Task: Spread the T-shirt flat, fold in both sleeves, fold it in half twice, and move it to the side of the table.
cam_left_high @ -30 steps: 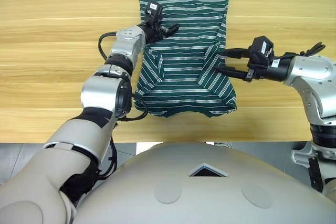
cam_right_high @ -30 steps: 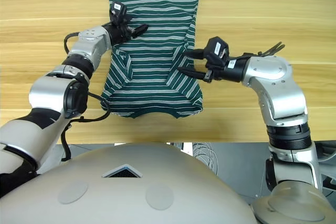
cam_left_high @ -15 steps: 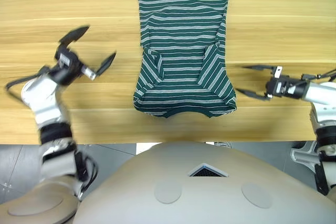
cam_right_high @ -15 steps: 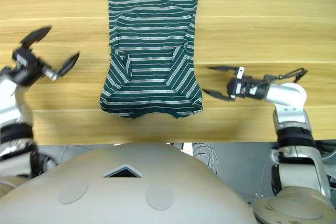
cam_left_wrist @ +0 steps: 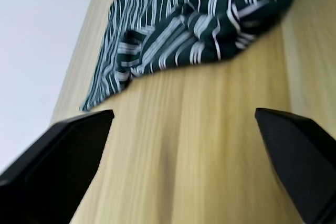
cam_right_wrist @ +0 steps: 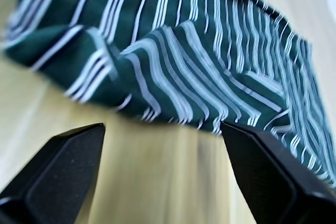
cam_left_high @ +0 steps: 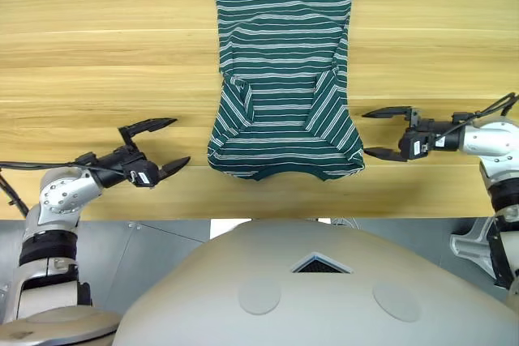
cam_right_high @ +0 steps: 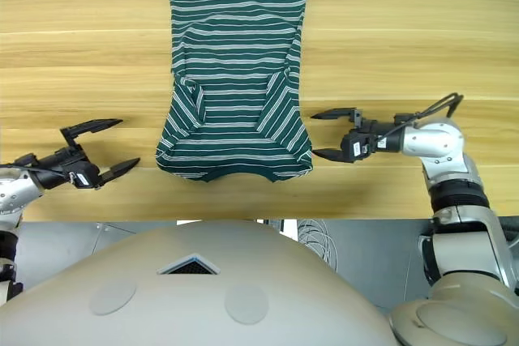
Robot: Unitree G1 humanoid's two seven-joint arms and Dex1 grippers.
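1. A dark green T-shirt (cam_left_high: 282, 79) with thin white stripes is laid on a light wooden table (cam_left_high: 97, 54), about midway between the table's left and right sides.
2. Both sleeves are folded inward over the body of the shirt, where they are seen as two slanted flaps on the half nearer the robot. The far end of the shirt is narrower and straight-edged. The near end is wider and slightly rumpled, and it is set close to the table's near edge.
3. The left gripper (cam_left_high: 180, 142) is held low over the table to the left of the shirt, near the table's near edge. Its two black fingers are spread wide, nothing is held between them, and a clear stretch of bare wood is left between them and the fabric.
4. The right gripper (cam_left_high: 364, 133) is held just beside the shirt's near right corner, pointed toward it. Its fingers are likewise spread apart and empty, and the cloth is not touched.
5. In each wrist view, the striped edge of the shirt is seen beyond the parted fingertips, with bare wood in between.
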